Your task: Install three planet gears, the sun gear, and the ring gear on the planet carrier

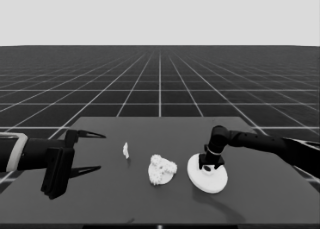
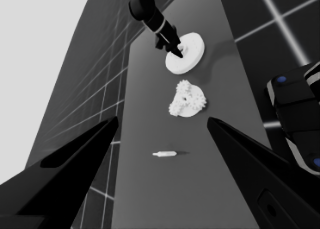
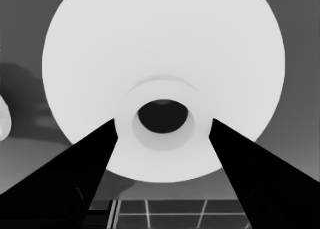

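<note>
The tabletop (image 1: 250,199) was dark and flat. Behind it the floor (image 1: 160,79) was dark too, with a grid of pale lines that ran off to the horizon, and above that hung a pale blank band.

The larger round part (image 1: 207,178), the ring gear, lay on the right side of the tabletop. It was white, thick and round, with a raised hub (image 3: 162,124) and a small dark hole in the middle. The right hand (image 1: 210,165) was down on it, right over the hub. In the right wrist view its two black fingers (image 3: 75,174) stood apart, one on each side of the hub, and did not seem to touch it, so the hand was open.

Just to the left of the big part, with a little gap between them, lay the smaller round part (image 1: 161,170), the planet carrier. It was white, and small toothed gears (image 2: 186,100) sat on top of it in a bumpy clump. How many gears sat there could not be told.

Farther left lay the thin white piece (image 1: 126,150), alone on the tabletop.

The left hand (image 1: 85,151) waited over the left end of the tabletop. Its fingers were spread wide and it held nothing.
</note>
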You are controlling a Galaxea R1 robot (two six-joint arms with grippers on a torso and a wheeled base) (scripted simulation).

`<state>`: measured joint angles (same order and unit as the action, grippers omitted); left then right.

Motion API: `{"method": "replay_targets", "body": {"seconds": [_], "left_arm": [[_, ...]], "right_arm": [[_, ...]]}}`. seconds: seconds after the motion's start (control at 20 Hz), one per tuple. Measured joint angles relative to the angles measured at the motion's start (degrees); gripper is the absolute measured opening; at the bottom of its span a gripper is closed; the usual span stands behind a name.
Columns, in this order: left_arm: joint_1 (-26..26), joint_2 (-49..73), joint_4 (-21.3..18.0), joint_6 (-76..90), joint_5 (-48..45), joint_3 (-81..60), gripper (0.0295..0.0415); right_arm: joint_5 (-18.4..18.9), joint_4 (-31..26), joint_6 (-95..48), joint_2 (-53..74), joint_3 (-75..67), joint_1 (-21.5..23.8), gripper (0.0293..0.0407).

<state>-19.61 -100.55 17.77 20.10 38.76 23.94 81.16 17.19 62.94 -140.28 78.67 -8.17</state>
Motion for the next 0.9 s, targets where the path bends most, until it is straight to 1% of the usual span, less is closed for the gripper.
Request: {"method": "replay_targets", "body": {"seconds": [0.15, 0.2, 0.25, 0.3, 0.35, 0.4, 0.5, 0.65, 0.7, 0.75, 0.8, 0.9], "left_arm": [[0.00, 0.00, 0.00, 0.00, 0.00, 0.00, 0.0385], [0.00, 0.00, 0.00, 0.00, 0.00, 0.00, 0.0385], [0.00, 0.00, 0.00, 0.00, 0.00, 0.00, 0.0385], [0.00, 0.00, 0.00, 0.00, 0.00, 0.00, 0.0385], [0.00, 0.00, 0.00, 0.00, 0.00, 0.00, 0.0385], [0.00, 0.00, 0.00, 0.00, 0.00, 0.00, 0.0385], [0.00, 0.00, 0.00, 0.00, 0.00, 0.00, 0.0385], [0.00, 0.00, 0.00, 0.00, 0.00, 0.00, 0.0385], [0.00, 0.00, 0.00, 0.00, 0.00, 0.00, 0.0385], [0.00, 0.00, 0.00, 0.00, 0.00, 0.00, 0.0385], [0.00, 0.00, 0.00, 0.00, 0.00, 0.00, 0.0385], [0.00, 0.00, 0.00, 0.00, 0.00, 0.00, 0.0385]], "right_arm": [[0.00, 0.01, 0.00, -0.01, 0.01, 0.00, 0.0348], [5.49, -7.67, 3.04, 2.95, -7.40, 6.65, 0.0348], [8.02, -13.55, 3.99, 3.77, -9.41, 14.34, 0.0348], [9.34, -17.24, 3.80, 3.59, -8.99, 18.96, 0.0348], [10.12, -19.36, 3.42, 3.27, -8.17, 21.55, 0.0348], [10.60, -20.56, 3.11, 3.00, -7.49, 22.97, 0.0348], [11.08, -21.65, 2.75, 2.71, -6.74, 24.19, 0.0348], [11.28, -22.09, 2.57, 2.57, -6.38, 24.64, 0.0348], [9.95, -21.52, 14.06, -6.03, -4.35, 23.68, 0.0348], [9.39, -20.97, 18.79, -17.04, -0.52, 22.98, 0.0348], [9.26, -20.61, 19.47, -24.11, 4.34, 22.55, 0.0348], [9.31, -20.25, 18.48, -30.63, 10.87, 22.17, 0.0348]]}}
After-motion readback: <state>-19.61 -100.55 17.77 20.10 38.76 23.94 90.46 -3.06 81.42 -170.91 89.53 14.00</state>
